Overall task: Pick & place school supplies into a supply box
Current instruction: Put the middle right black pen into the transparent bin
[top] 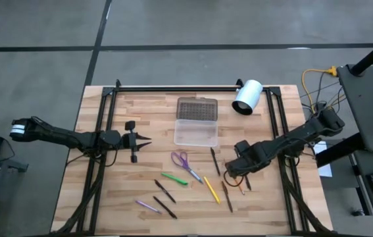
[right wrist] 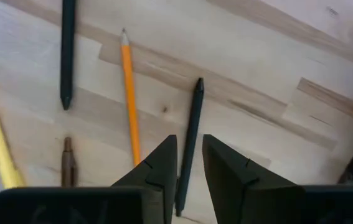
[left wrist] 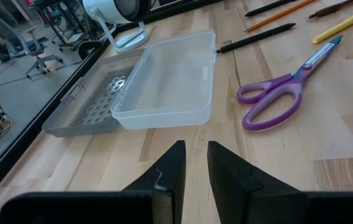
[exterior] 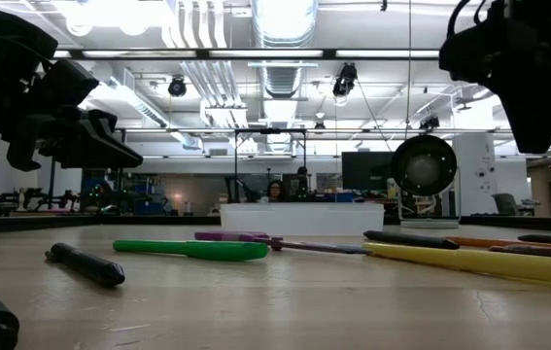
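Pale wooden table point(top: 114, 197), industrial hall behind

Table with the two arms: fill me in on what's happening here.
The supply box sits open and empty near the table's back edge, lid laid flat behind it. Pens, pencils and purple-handled scissors still lie scattered on the wood in front of it. The right gripper hovers low over a black pen, jaws slightly apart and holding nothing. The left gripper waits on the left, pointing toward the box, also holding nothing.
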